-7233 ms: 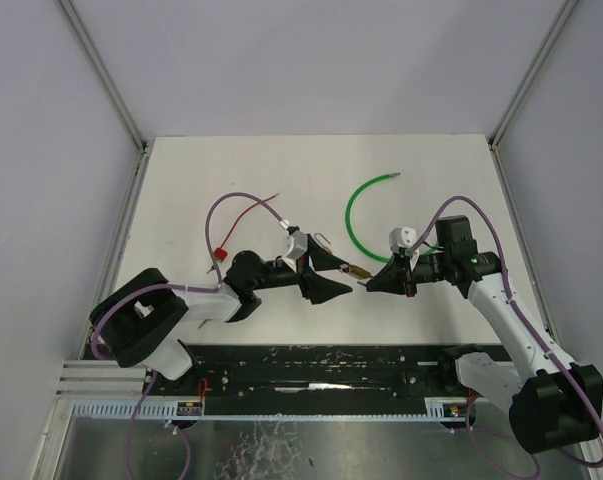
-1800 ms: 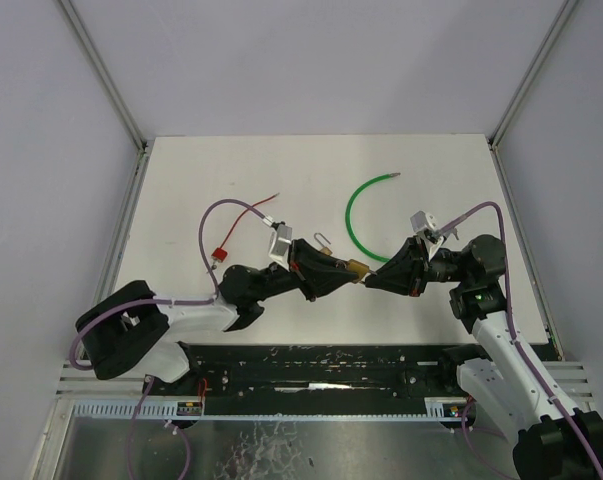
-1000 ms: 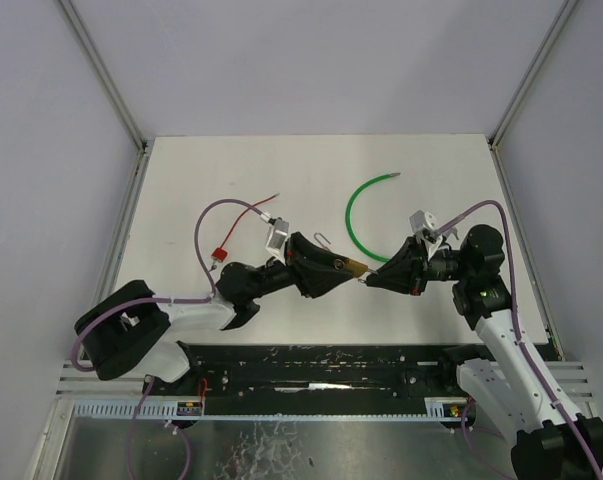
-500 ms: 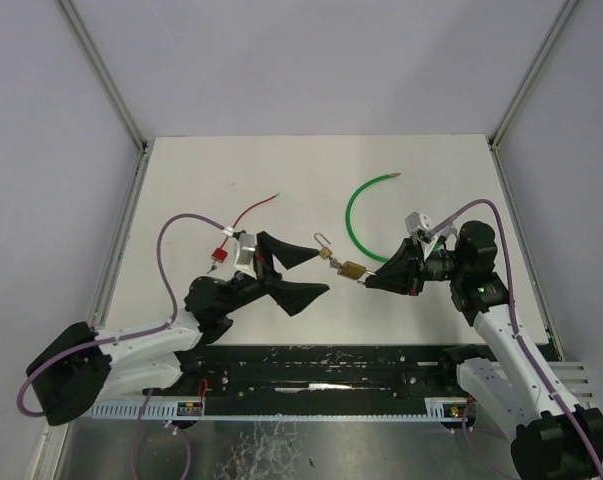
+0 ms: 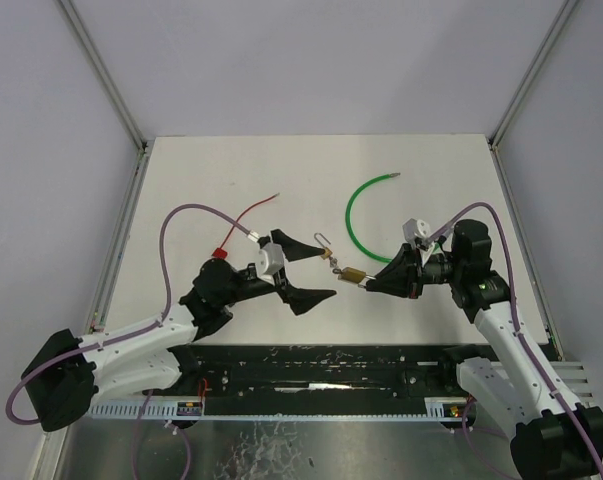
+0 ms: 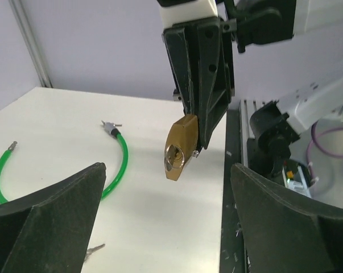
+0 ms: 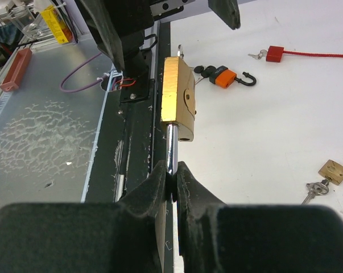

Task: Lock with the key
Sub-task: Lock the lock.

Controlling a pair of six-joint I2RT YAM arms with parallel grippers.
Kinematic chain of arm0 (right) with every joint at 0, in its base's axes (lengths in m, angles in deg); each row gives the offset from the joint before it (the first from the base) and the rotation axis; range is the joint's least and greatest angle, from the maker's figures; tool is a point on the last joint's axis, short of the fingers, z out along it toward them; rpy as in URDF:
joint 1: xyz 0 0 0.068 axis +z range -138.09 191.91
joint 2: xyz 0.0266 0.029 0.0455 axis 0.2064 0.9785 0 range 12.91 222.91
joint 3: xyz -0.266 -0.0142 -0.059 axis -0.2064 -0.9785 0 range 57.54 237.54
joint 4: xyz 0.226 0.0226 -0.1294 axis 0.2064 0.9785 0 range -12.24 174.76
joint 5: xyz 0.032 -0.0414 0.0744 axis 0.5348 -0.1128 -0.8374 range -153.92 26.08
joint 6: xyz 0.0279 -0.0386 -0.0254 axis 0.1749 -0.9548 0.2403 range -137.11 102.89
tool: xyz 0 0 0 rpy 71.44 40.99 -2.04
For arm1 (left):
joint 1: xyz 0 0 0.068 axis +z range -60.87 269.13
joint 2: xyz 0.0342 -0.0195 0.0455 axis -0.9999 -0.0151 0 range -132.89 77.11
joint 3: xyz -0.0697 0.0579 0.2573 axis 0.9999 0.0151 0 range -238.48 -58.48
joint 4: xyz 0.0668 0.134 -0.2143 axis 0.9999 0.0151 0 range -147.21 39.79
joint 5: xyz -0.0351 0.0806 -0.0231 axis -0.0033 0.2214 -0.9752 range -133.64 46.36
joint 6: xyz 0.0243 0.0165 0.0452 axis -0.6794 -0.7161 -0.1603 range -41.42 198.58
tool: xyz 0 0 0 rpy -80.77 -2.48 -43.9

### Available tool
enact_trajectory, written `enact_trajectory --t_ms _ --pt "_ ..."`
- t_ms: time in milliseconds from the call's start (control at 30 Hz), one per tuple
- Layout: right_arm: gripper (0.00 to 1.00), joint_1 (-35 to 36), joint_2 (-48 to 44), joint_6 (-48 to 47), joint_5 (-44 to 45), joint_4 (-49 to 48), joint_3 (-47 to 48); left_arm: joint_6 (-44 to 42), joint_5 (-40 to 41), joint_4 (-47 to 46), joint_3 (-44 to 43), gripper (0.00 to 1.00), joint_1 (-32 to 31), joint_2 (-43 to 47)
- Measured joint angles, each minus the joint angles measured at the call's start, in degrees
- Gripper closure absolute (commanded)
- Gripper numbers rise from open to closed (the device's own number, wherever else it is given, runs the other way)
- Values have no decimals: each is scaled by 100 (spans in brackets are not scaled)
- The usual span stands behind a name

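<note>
**Status.** R gripper is clenched on the steel shackle of the brass padlock. It holds the lock body off the table, between the two arms and near the front edge. L gripper is released: jaws wide, nothing between them. It sits just beside the padlock without touching it, and the keyhole faces its wrist cam.

**Done, as far as visible.** Padlock is lifted and presented keyhole-first to the L arm.

**Not done.** No key shows in the keyhole in the L wrist view, and neither gripper carries a key. A key lies on the table next to a second, smaller brass padlock. Can't tell whether it fits the held lock. Can't tell either whether the shackle is seated or popped, since the fingers cover its far end.

**Est. remaining.** L arm to fetch key, insert, turn. Task looks early-to-mid, w/ the main step outstanding.
</note>
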Motion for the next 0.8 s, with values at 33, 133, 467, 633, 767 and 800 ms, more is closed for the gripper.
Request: enact_trajectory --t_ms 33,133,467,633,767,800 --pt "100 0 15 -90 -2 76 9 -118 -57 164 -96 13 0 -72" --pt "100 0 74 -306 -2 251 24 -372 -216 627 -372 17 -9 -210" --pt "100 -13 46 -861 35 734 118 -846 -306 1945 -1102 27 -227 -498" --pt "100 -46 15 -957 28 844 118 -846 -225 2271 -999 33 -310 -229" --pt "100 -59 15 -986 26 874 118 -686 -216 2085 -758 34 -313 33" --pt "100 -63 15 -997 26 881 118 -651 -216 2011 -719 34 -313 37"
